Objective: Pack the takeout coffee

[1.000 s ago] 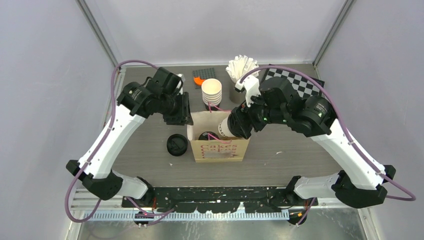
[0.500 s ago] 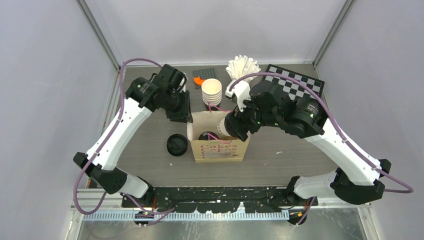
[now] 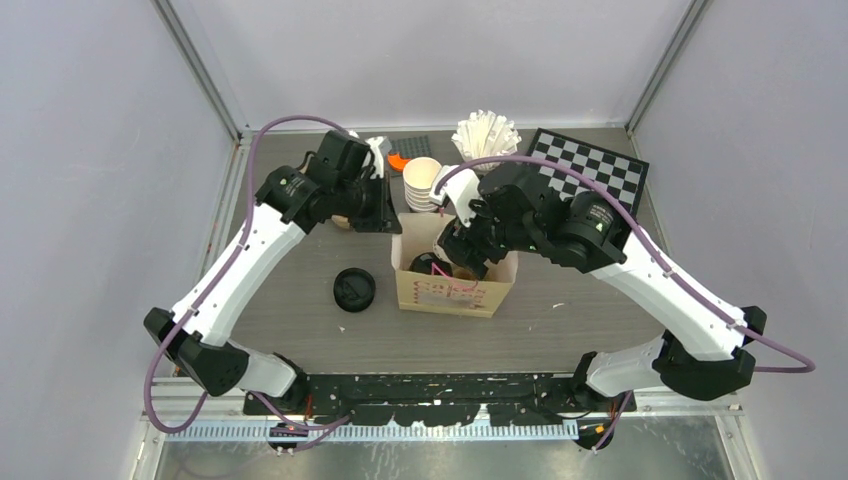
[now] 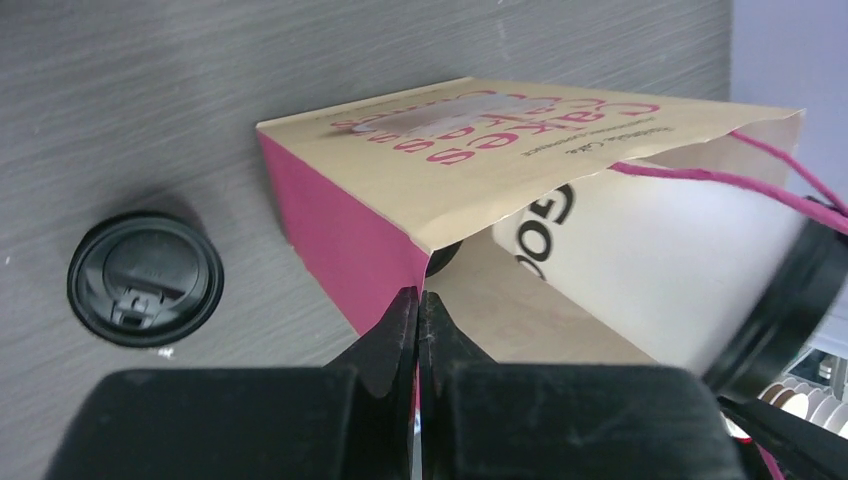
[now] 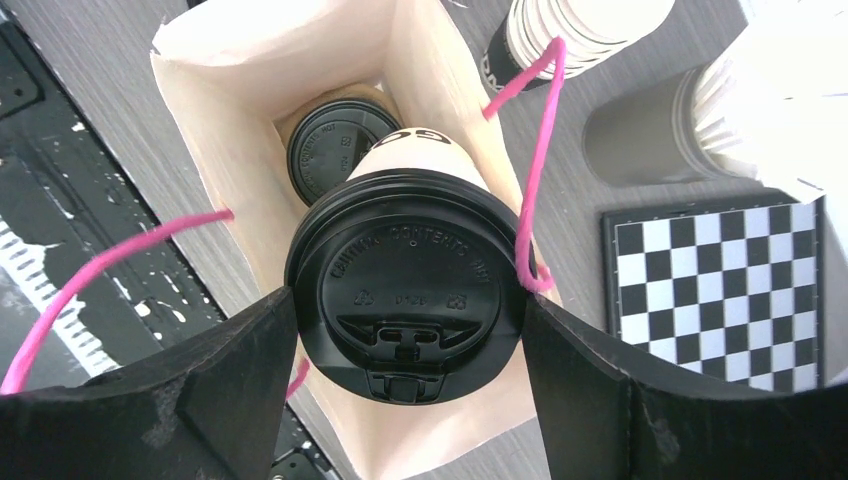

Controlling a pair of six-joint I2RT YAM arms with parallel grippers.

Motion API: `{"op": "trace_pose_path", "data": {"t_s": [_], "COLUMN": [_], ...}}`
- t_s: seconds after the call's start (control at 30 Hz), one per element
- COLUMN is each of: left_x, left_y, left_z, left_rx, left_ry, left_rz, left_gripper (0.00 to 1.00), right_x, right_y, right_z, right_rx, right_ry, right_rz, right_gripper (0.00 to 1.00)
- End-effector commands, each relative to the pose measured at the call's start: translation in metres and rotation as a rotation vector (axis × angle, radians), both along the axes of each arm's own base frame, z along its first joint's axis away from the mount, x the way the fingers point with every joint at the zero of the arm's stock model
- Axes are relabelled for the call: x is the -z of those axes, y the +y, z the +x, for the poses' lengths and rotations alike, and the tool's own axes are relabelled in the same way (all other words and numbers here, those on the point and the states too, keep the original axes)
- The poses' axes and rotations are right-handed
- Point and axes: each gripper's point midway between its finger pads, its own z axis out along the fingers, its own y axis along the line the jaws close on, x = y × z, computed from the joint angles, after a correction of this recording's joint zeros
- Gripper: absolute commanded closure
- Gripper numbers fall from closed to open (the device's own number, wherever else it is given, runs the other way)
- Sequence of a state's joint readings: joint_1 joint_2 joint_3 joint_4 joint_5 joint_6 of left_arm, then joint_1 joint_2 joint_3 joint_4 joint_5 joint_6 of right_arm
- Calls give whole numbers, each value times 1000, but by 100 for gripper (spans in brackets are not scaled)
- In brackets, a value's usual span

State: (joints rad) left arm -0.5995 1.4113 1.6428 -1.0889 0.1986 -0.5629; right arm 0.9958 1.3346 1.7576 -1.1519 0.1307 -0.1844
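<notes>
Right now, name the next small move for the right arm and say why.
Probably lower the held cup straight down into the paper bag, beside the cup already inside, then open. The right gripper grips it at the bag's mouth, and the left gripper pinches the bag's edge, holding it open.

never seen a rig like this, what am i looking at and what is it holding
Two robot arms stand on a table, each ending in a two-finger gripper. One picture looks down from above; the other two come from cameras on the wrists. The left gripper pinches the rim of a paper bag. The right gripper holds a lidded coffee cup at the bag's mouth; inside sits a second lidded cup. Also on the table: a black lid, a stack of empty cups and a checkerboard.
</notes>
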Motion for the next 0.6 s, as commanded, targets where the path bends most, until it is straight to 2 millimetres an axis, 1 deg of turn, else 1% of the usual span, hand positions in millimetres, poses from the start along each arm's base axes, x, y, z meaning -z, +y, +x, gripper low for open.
{"op": "trace_pose_path", "data": {"t_s": [0.0,0.1,0.2,0.37,0.43,0.47,0.57], "left_x": [-38,-38,-38,-40,-39,-37,-33], "left_y": [-17,-24,-30,-30,-29,-29,-25], "left_z": [19,25,28,31,29,27,20], "left_rx": [59,90,139,158,156,157,133], "left_ry": [-178,-206,-240,-286,-273,-260,-215], "left_rz": [-129,-148,-163,-166,-161,-161,-158], "left_gripper": [100,100,100,100,96,91,71], "right_x": [-26,-20,-9,10,12,12,15], "right_y": [3,1,-2,-1,-2,-3,-8], "right_z": [16,21,26,26,25,24,22], "right_rx": [-8,-9,-1,-6,-11,-13,-18], "right_ry": [-132,-159,-179,-153,-153,-156,-158], "right_rz": [17,-22,-57,-90,-92,-92,-107], "right_gripper": [30,30,30,31,31,31,31]}}
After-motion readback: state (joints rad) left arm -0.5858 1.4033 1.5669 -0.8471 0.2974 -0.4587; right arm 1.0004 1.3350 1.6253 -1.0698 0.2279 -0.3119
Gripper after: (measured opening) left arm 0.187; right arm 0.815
